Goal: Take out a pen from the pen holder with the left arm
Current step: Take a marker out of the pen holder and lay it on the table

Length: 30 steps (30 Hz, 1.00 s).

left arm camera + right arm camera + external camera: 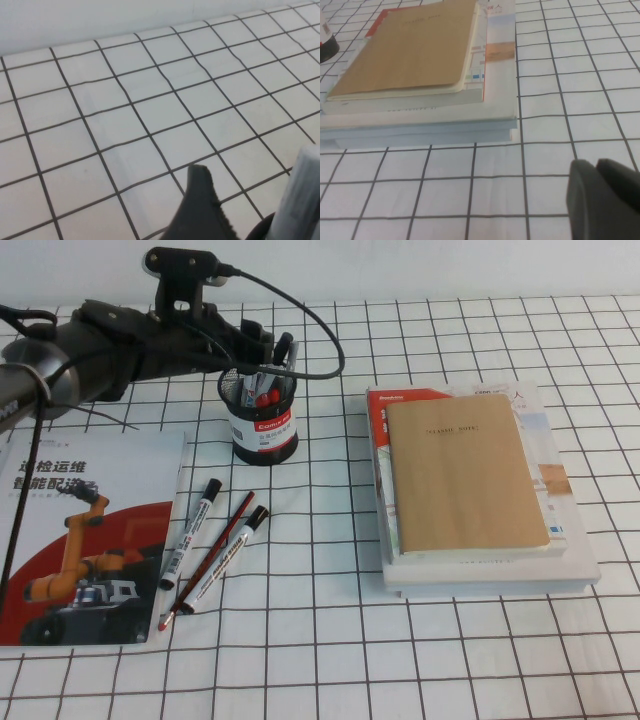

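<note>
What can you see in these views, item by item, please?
Pen holder: one, black mesh with a white and red label, far middle of the table.
Pens in the holder: several, count unclear, red and black, standing upright.
Loose pens: three, two white with black caps and one thin red, lying right of the brochure.
Brochure: one, white and red with an orange robot arm pictured, near left.
Notebook: one, tan, on top of the books.
Books: stack, count unclear, mostly white, right side.
Tablecloth: one, white with a black grid.
Left gripper: one, black, open, just over the pen holder.
Right gripper: one, black, over the cloth near the books.
</note>
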Each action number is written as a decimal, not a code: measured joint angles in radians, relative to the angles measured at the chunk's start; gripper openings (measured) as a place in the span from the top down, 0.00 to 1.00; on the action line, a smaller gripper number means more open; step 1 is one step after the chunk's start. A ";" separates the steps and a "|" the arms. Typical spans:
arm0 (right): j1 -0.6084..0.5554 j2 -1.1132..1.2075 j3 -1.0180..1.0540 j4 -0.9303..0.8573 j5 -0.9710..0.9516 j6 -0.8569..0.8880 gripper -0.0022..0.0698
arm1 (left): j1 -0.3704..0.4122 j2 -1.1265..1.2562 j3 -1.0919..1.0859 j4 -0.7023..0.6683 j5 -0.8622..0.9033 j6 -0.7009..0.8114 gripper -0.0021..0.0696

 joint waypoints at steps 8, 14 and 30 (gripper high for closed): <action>0.000 0.000 0.000 0.000 0.000 0.000 0.99 | 0.000 0.004 -0.006 0.000 -0.013 0.000 0.35; 0.000 0.000 0.000 0.000 0.000 0.000 0.99 | 0.000 0.025 -0.009 -0.023 -0.015 0.000 0.49; 0.000 0.000 0.000 0.000 0.000 0.000 0.99 | 0.000 0.030 -0.010 -0.032 0.008 0.000 0.85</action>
